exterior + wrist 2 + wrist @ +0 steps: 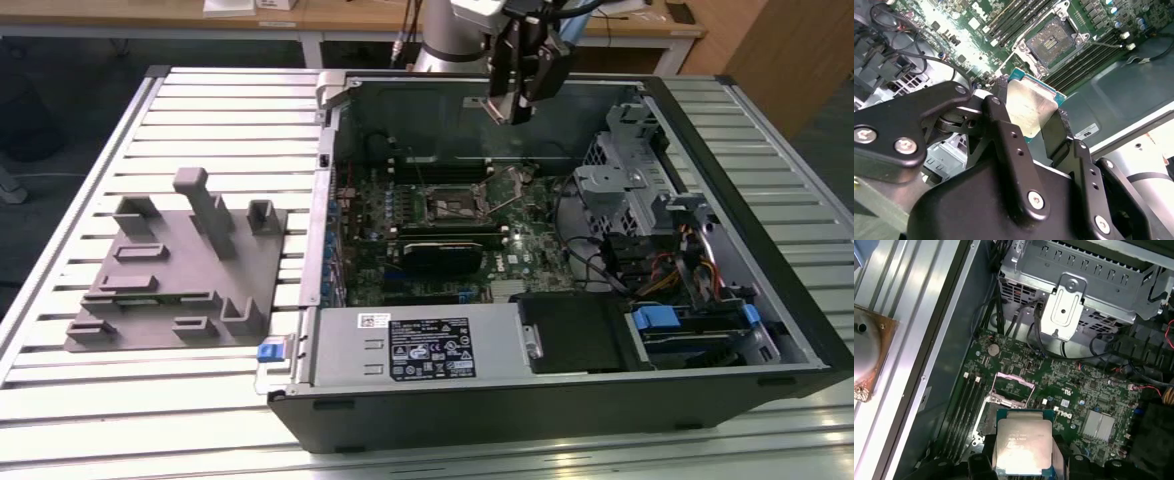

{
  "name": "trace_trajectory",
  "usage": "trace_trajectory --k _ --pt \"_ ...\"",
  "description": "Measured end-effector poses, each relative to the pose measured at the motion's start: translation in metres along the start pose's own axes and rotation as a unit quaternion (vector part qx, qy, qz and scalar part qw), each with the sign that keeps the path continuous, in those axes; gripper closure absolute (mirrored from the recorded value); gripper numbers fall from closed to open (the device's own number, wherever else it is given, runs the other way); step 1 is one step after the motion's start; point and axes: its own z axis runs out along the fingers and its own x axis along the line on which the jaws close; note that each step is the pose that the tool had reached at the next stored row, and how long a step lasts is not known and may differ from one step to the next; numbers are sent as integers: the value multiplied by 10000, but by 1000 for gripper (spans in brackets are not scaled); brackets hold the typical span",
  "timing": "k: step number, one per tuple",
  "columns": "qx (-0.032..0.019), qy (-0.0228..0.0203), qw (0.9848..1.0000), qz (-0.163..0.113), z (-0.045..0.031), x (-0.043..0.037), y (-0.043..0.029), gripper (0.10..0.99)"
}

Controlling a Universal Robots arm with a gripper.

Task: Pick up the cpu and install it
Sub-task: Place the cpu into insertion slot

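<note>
The cpu [1030,102] [1023,440], a small square chip with a pale silvery top and a green edge, is pinched between two black fingers [1004,125]. My gripper [1032,114] [1023,456] is shut on it. In the exterior view the gripper [511,108] hangs above the far part of the open computer case [561,410]. Below it on the green motherboard lies the square cpu socket [454,207] [1053,42] [1010,392] with its metal frame raised; the chip is held in the air, apart from the socket.
Memory slots [966,405] run beside the socket. A black ribbed block [447,256] sits near it, and a metal drive cage [627,150] with cables stands at the exterior view's right. A labelled power supply [414,345] lies in front. A grey fixture [180,265] rests on the slatted table.
</note>
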Motion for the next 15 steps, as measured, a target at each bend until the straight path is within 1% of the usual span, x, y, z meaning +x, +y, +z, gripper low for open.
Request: trace_trajectory --k 3,5,7,11,15 --pt "0 -8 9998 192 55 5 -1 557" --pt "0 -15 9994 346 90 6 -2 557" --pt "0 -19 9989 469 109 12 -8 557" --pt "0 -21 9985 539 124 35 -73 557" --pt "-1 -18 9983 579 128 40 -88 557"
